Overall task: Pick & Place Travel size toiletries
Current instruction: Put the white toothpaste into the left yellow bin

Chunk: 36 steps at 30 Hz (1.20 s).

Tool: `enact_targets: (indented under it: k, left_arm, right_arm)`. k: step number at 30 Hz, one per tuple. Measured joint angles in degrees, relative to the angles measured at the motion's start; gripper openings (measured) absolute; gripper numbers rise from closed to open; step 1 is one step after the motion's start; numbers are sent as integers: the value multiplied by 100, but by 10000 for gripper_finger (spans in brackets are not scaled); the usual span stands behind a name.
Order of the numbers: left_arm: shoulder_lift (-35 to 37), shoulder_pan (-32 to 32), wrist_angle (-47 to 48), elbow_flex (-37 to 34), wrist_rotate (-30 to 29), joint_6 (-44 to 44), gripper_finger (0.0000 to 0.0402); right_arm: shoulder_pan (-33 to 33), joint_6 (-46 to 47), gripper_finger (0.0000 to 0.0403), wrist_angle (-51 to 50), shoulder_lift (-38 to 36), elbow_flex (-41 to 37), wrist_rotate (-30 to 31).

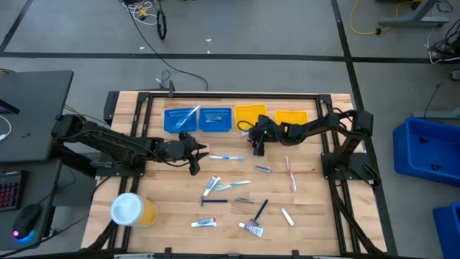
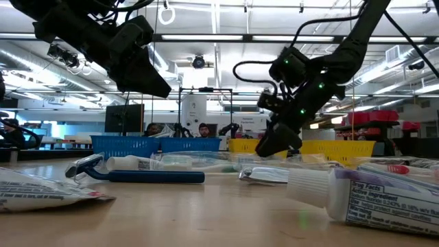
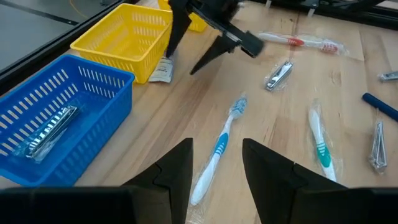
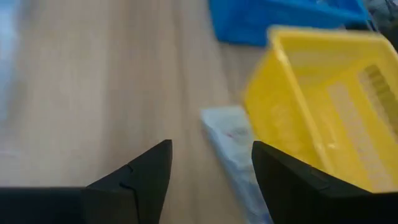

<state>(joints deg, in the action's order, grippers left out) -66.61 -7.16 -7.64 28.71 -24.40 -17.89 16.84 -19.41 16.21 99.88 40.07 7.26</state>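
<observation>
Toothpaste tube (image 2: 357,195) nearest us: light, soft, slippery.
Our left jaws (image 3: 214,171) spread over a stiff toothbrush (image 3: 219,149); grip mid-handle. Right jaws (image 4: 211,180) spread, empty.

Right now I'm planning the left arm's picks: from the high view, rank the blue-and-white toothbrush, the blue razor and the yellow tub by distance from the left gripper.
1. Blue-and-white toothbrush: just ahead of the open left gripper, toward table centre.
2. Blue razor: centre, toward the near edge.
3. Yellow tub: near-left corner; it and the razor are too close to call.
</observation>
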Motion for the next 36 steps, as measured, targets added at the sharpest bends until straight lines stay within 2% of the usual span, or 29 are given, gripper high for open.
enact_targets:
  k: [9,14,26,30,36]
  left_arm:
    - [-2,0,0,0,0,-5,146]
    - [-2,0,0,0,0,-7,146]
    - [-2,0,1,0,2,-33,146]
    - [-2,0,0,0,2,-33,146]
    - [-2,0,2,0,2,-33,146]
  right_arm:
    - [525,47,254,-8,0,0,-224]
    - [559,51,243,-102,0,0,-790]
    - [754,544,221,-377,0,0,-800]
    - [749,481,204,-453,0,0,-796]
    - [776,368,148,-802,-15,11,-937]
